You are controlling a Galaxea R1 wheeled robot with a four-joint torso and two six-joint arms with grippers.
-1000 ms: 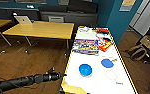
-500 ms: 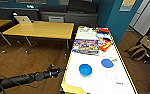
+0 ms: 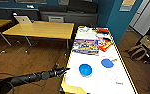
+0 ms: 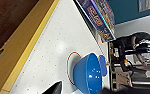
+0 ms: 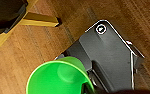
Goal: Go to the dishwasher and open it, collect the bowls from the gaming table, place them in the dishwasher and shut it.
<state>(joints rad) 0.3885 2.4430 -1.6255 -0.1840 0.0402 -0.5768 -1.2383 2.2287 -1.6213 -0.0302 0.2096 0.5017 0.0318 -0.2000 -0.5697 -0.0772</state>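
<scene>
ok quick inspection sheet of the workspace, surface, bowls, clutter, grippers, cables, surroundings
surface: gaming table, glossy white top with a yellow edge, red ring marking beside the deep bowl.
job's things: deep blue bowl upright near the table's left edge; flatter blue bowl to its right, apart from it; green bowl large at the right wrist camera, above wooden floor.
clutter: board-game boxes further along the top.
grippers: left gripper at the table's left edge, short of the deep bowl, not touching it; right gripper's state cannot be told.
cables: thin dark ones on the floor by the left arm.
surroundings: yellow-wood table, laptop, bags, a person in the left wrist view.
</scene>
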